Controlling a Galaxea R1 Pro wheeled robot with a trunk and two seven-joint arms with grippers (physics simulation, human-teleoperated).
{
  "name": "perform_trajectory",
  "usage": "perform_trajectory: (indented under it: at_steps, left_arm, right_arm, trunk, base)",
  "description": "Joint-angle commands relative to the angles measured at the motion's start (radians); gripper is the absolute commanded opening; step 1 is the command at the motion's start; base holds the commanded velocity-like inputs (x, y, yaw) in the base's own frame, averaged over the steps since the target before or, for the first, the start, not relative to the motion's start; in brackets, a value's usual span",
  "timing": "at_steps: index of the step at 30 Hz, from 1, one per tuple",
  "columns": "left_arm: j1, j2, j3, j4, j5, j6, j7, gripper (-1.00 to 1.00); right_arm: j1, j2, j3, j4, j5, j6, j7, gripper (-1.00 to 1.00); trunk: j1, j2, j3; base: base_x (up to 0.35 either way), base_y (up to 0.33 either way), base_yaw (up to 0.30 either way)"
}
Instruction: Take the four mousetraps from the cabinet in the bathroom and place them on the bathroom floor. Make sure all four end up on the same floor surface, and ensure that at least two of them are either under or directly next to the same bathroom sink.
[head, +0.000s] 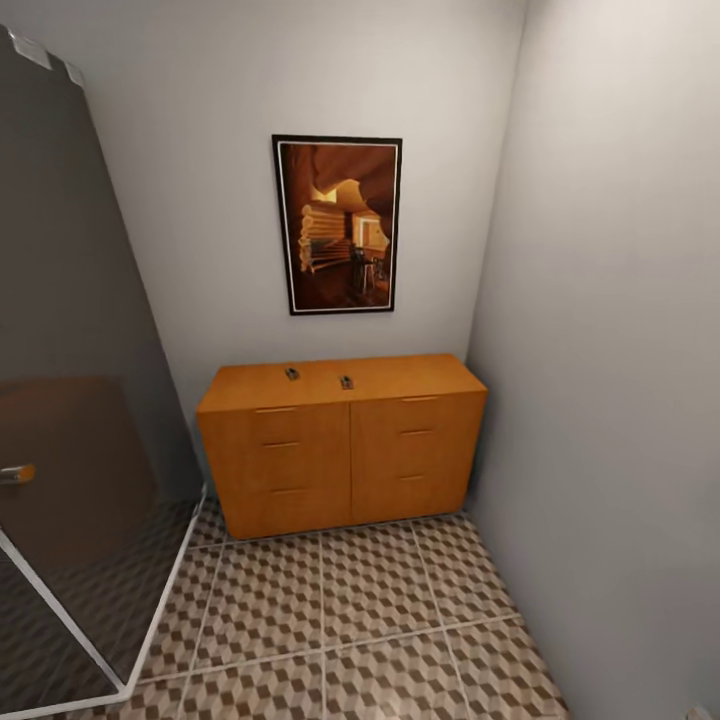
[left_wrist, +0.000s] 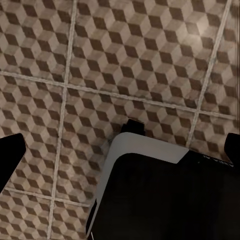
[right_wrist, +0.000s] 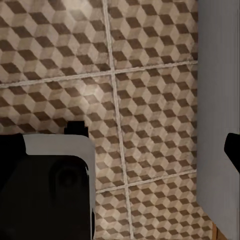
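The orange-brown cabinet (head: 340, 450) stands against the far wall with all its drawers shut. Two mousetraps lie on its top, one (head: 292, 373) left of the middle and one (head: 346, 382) near the middle; they are small and their details are unclear. The bathroom floor (head: 370, 620) of cube-patterned tiles stretches from the cabinet towards me. In the left wrist view, my left gripper (left_wrist: 120, 150) hangs open over the tiles with nothing between its fingers. My right gripper (right_wrist: 122, 147) is open too, above tiles beside a grey wall. The bathroom sink is out of view.
A dark glass shower screen (head: 70, 400) with a white base rail bounds the left side. A grey wall (head: 610, 400) closes the right. A framed picture (head: 337, 224) hangs above the cabinet. My own black and white base (left_wrist: 165, 195) shows below each wrist.
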Motion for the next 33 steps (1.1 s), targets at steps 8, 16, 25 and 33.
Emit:
perform_trajectory:
  at_steps: [8,16,25,33]
  left_arm:
    - [-0.001,0.0,0.002,0.001,0.004,0.001,0.002,1.0]
    - [-0.001,0.0,0.002,0.001,0.004,0.001,0.002,1.0]
    - [-0.002,0.0,0.002,0.001,0.004,0.001,0.002,1.0]
    - [-0.002,0.0,0.002,0.001,0.004,0.001,0.002,1.0]
  right_arm:
    - [-0.001,0.0,0.009,0.001,-0.009,0.002,-0.002,1.0]
    - [-0.001,0.0,0.009,0.001,-0.009,0.001,-0.001,1.0]
    - [-0.001,0.0,0.008,0.001,-0.009,0.001,0.0,1.0]
    - [-0.001,0.0,0.008,0.001,-0.009,-0.001,0.0,1.0]
  trunk:
    - [0.001,-0.002,-0.002]
    - [0.001,-0.002,-0.002]
    - [0.001,-0.002,-0.002]
    - [0.001,-0.002,-0.002]
  base:
    - [0.317,-0.092,0.0]
    - [0.331,-0.02,0.0]
    - [0.334,0.018,0.0]
    - [0.335,0.099,0.0]
